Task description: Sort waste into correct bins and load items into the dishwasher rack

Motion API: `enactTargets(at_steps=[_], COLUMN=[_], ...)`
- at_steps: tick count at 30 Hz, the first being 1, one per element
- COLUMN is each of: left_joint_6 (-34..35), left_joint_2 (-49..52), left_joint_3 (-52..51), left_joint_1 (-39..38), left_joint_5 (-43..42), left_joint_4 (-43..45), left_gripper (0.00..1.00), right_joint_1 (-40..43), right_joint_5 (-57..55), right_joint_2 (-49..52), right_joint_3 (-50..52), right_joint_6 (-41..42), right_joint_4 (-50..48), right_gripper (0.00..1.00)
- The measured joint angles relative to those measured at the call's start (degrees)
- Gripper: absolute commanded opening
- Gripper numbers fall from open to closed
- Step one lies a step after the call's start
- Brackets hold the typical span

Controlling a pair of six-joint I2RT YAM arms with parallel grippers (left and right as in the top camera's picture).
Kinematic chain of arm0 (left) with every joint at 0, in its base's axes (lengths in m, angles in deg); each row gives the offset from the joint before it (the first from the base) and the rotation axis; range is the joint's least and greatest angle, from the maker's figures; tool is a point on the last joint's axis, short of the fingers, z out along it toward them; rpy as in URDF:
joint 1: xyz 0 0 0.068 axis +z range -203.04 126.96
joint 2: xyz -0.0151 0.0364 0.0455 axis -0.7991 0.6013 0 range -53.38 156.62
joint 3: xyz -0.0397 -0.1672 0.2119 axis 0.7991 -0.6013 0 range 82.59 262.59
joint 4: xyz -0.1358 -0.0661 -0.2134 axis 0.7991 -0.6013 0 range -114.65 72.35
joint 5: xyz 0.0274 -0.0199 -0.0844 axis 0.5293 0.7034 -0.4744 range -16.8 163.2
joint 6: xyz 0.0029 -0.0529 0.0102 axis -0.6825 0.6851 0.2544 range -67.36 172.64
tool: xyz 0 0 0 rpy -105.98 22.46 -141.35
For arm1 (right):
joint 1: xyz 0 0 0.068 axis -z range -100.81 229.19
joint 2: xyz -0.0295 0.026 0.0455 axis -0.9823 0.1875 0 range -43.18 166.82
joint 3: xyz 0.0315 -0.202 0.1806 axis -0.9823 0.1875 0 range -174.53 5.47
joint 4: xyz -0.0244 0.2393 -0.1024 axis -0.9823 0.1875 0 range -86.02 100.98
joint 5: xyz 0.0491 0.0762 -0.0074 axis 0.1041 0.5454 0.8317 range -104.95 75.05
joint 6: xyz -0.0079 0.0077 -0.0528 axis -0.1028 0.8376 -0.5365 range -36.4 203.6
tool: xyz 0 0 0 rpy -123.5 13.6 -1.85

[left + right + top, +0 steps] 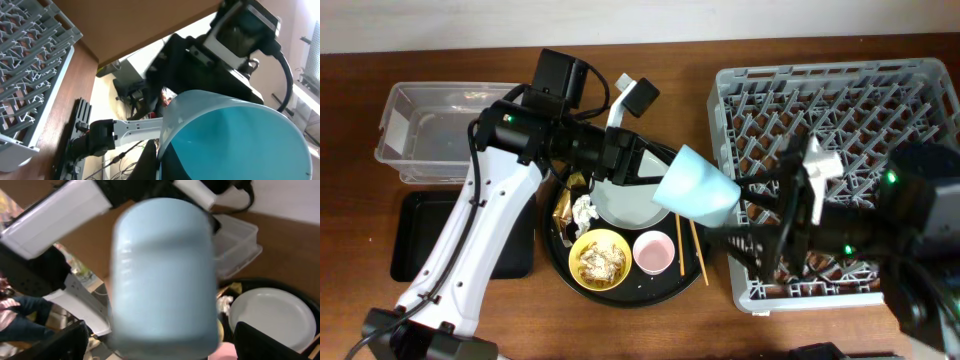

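My left gripper (pixel 658 172) is shut on the rim of the light-blue cup (pixel 697 187) and holds it in the air between the round black tray and the dishwasher rack (pixel 840 100). The left wrist view looks into the cup (pixel 240 140), with a finger (pixel 162 165) on each side of its rim. My right gripper (pixel 745 212) is open, one finger on either side of the cup (pixel 162 270), and reaches in from over the rack. On the round tray are the plate (pixel 620 200), the yellow bowl (pixel 599 260) with food scraps, the pink cup (pixel 653 252), the chopsticks (pixel 680 250), the tissue (pixel 583 210) and the wrapper (pixel 563 205).
The clear tub (pixel 440 130) stands at the back left and the shallow black tray (pixel 410 235) in front of it. The round black tray (pixel 650 290) lies at the centre. The rack fills the right side and shows in the left wrist view (pixel 30 60).
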Motion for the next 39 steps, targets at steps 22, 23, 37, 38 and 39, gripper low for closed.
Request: enactTargets(at_steps=[22, 23, 37, 38, 39], left_joint_6=[-0.81, -0.81, -0.83, -0.83, -0.83], left_joint_2=[-0.09, -0.09, -0.09, -0.11, -0.09], left_joint_3=[0.07, 0.07, 0.20, 0.20, 0.20], left_joint_1=[-0.11, -0.11, 2.08, 2.08, 2.08], left_joint_5=[-1.05, -0.44, 11.76, 12.74, 13.42], left_joint_4=[0.39, 0.42, -8.24, -8.98, -9.42], left_gripper=[1.00, 1.00, 1.00, 1.00, 1.00], right_joint_1=[0.00, 0.00, 0.00, 0.00, 0.00], right_joint_5=[-8.07, -11.19, -63.41, -63.93, -64.43], right_joint_2=[-7.02, -8.04, -1.40, 1.29, 4.22], right_joint_3=[0.00, -0.02, -4.50, -4.52, -4.52], right_joint_6=[3.52, 4.74, 23.89, 24.06, 24.15], right_joint_4=[2.67, 4.15, 32.81, 32.94, 32.94], right_gripper=[0.51, 0.51, 0.52, 0.52, 0.51])
